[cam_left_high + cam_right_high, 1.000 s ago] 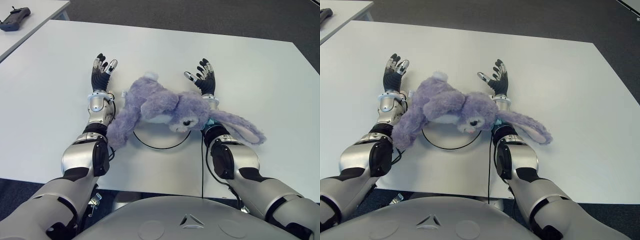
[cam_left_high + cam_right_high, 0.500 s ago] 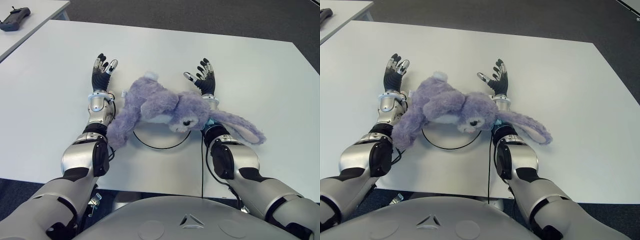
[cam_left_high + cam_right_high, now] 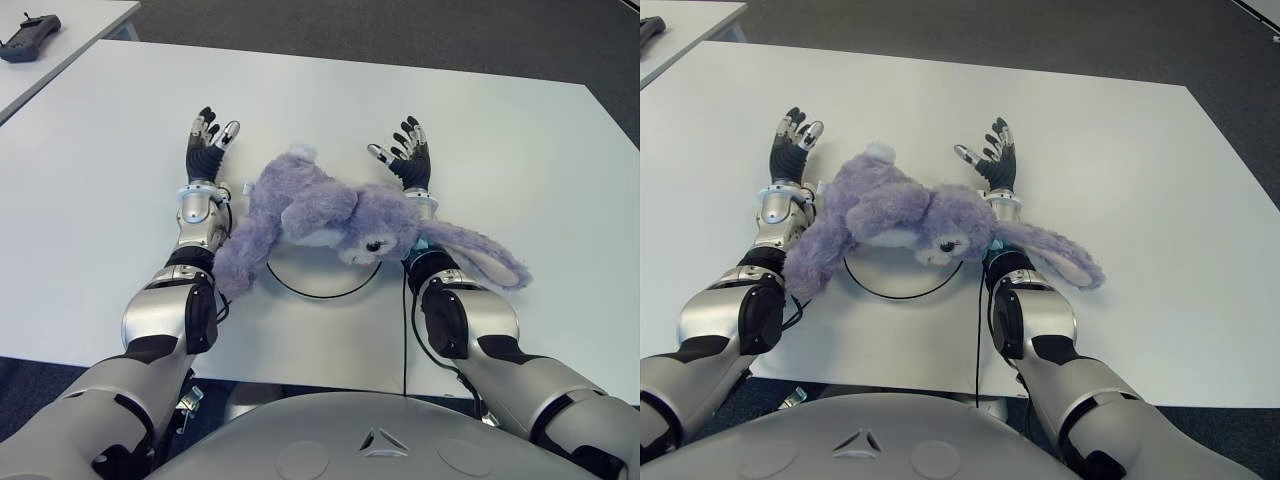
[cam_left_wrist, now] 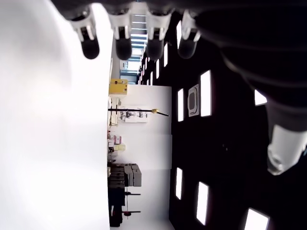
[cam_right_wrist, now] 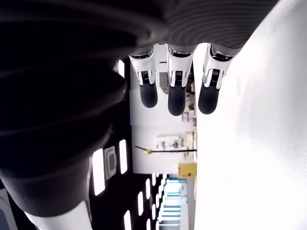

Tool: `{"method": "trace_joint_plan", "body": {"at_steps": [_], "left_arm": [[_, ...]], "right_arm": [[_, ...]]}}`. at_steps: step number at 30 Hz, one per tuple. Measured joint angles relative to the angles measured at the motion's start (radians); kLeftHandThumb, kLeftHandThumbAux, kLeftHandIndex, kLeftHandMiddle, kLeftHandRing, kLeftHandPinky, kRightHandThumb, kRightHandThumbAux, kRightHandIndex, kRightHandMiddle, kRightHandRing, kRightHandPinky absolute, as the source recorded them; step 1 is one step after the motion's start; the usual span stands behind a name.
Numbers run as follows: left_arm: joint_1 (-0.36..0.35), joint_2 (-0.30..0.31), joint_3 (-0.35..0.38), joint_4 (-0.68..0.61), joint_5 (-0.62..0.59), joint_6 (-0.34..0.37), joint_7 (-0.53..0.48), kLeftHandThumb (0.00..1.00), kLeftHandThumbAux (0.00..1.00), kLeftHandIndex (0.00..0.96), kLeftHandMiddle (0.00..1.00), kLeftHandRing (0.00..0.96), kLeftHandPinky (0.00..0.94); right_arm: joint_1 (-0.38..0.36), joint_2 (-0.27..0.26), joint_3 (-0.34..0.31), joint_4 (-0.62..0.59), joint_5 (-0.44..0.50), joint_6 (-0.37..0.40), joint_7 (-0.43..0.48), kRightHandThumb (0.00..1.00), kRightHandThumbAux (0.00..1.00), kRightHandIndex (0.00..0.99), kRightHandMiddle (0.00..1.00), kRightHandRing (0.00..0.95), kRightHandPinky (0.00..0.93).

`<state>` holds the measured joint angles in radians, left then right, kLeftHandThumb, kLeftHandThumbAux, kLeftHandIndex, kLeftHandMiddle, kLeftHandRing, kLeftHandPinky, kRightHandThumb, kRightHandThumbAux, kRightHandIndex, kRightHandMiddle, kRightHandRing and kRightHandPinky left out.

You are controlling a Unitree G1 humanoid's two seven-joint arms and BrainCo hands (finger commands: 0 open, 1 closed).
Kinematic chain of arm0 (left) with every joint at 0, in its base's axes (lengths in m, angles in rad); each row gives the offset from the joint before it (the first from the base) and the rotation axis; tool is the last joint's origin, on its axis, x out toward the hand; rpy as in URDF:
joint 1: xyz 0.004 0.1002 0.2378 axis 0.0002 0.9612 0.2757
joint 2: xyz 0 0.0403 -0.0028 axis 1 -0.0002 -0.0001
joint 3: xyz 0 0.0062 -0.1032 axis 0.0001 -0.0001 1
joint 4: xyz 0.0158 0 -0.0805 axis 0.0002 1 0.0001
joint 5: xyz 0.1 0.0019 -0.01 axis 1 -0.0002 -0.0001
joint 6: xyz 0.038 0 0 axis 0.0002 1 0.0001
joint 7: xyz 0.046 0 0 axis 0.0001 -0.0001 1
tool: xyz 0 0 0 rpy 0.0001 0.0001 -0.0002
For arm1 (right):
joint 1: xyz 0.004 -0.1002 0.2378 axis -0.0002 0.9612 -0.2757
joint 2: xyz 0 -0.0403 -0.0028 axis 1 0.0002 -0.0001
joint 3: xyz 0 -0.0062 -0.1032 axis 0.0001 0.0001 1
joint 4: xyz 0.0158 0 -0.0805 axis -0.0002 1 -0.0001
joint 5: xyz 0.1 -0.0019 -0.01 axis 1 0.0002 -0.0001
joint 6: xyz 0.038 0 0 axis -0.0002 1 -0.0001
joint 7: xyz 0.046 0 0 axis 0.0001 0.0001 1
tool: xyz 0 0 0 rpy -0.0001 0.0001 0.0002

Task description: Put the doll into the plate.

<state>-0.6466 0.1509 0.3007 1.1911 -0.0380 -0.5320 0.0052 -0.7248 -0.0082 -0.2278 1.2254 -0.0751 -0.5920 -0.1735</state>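
Note:
A purple plush rabbit doll (image 3: 330,215) lies on its side across both my forearms, its body over the far part of a white plate with a black rim (image 3: 318,283). One long ear (image 3: 480,255) trails to the right over my right arm. My left hand (image 3: 207,145) is palm inward to the left of the doll, fingers (image 4: 90,43) spread and holding nothing. My right hand (image 3: 405,158) is palm inward just beyond the doll's head, fingers (image 5: 176,96) extended and empty.
The white table (image 3: 520,160) stretches ahead and to both sides. A second table at the far left carries a dark handheld controller (image 3: 28,37). A black cable (image 3: 405,340) runs down from my right wrist over the table's near edge.
My left hand has shifted slightly to the right. The doll and my right hand have not visibly moved.

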Motion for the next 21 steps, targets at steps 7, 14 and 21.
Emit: {"method": "trace_joint_plan", "body": {"at_steps": [7, 14, 21], "left_arm": [[0.000, 0.001, -0.006, 0.000, 0.009, 0.000, 0.009, 0.000, 0.550, 0.000, 0.007, 0.000, 0.000], [0.000, 0.001, -0.009, 0.000, 0.018, 0.000, 0.012, 0.000, 0.549, 0.000, 0.012, 0.000, 0.000], [0.000, 0.001, -0.010, 0.000, 0.020, 0.000, 0.012, 0.000, 0.566, 0.000, 0.022, 0.000, 0.000]], "right_arm": [[0.000, 0.000, -0.003, 0.000, 0.000, 0.000, -0.007, 0.020, 0.807, 0.074, 0.131, 0.158, 0.199], [0.000, 0.000, -0.005, 0.000, -0.001, 0.000, -0.010, 0.015, 0.803, 0.079, 0.138, 0.160, 0.194], [0.000, 0.001, -0.007, 0.000, -0.001, 0.000, -0.011, 0.019, 0.830, 0.088, 0.140, 0.159, 0.190]]}}
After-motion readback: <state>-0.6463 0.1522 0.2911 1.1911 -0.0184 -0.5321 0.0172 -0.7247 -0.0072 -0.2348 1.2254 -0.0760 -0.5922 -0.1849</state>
